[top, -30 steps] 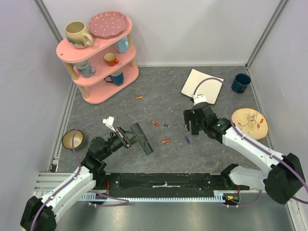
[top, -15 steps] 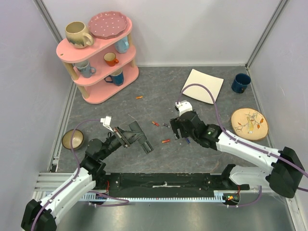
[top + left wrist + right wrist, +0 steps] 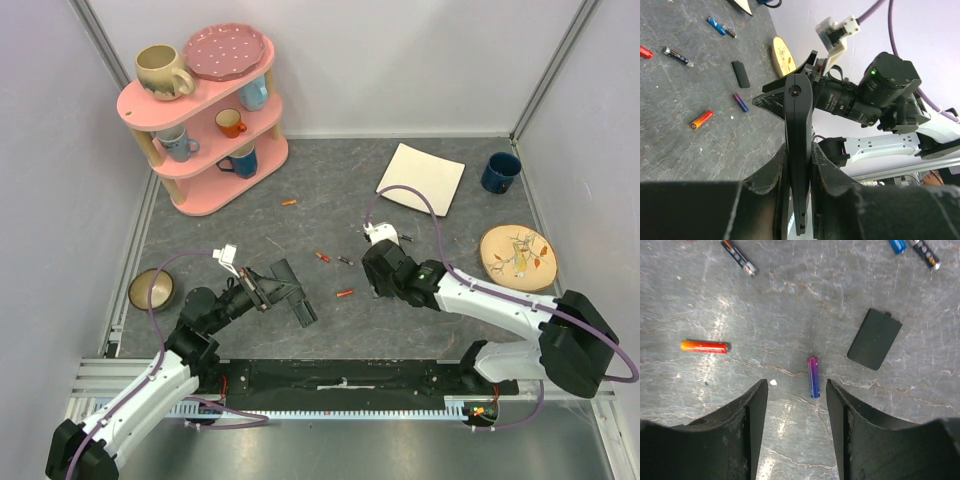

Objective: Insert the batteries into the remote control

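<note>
From above: grips the remote control (image 3: 298,300) in the left hand (image 3: 268,287), clear of the table (image 3: 330,210) and angled toward the other arm (probably to offer the recess). Hangs the right hand (image 3: 380,272) low among the loose batteries (image 3: 345,293).

Left wrist: pinches the remote control (image 3: 799,150) edge-on, clamped tight, for a steady hold.

Right wrist: straddles the purple battery (image 3: 813,377) with fingers (image 3: 752,410) parted, touching nothing, apparently lined up for a pinch; black cover (image 3: 874,339) just beside.
</note>
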Tool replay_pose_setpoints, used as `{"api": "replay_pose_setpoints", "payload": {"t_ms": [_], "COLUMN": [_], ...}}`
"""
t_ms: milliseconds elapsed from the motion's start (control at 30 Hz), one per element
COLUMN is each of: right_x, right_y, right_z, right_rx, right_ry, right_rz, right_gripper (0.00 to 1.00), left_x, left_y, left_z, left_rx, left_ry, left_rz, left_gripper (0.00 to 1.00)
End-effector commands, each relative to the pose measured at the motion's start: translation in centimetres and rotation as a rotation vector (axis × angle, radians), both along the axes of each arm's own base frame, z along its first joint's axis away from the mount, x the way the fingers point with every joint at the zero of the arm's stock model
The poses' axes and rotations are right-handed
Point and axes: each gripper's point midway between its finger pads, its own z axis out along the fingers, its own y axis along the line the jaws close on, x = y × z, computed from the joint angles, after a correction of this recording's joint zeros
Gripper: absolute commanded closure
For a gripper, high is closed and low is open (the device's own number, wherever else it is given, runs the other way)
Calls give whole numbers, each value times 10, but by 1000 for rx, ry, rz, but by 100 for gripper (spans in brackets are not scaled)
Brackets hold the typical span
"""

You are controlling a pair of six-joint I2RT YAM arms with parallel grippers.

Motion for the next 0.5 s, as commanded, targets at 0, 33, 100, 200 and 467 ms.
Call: {"api": "replay_pose_setpoints", "payload": {"t_ms": [0,33,100,200,467], "right_x": [-7,-9,-11,-12,-12], "right_y": [-12,-14,-19,-24,-28], "right_z": [-18,-21,-27,-34,-46], "right_rx": [-45,-54,-63,-74,-42], "right_ry": [47,56,72,92,134], "right_rz": [-48,-53,-66,-78,-85], "right_gripper": [43,43,44,44,48], "left_x": [-9,-10,-12,-13,-13], "left_y": [-3,-3,-3,-3,-3], "left_z": [7,7,9,10,6], "left_rx": [-4,-9,-23,-35,-31], "left_ry": [-80,-87,-107,-124,-113], "left_rz": [-55,-58,-64,-69,-67], "left_gripper": [98,98,98,98,98]}}
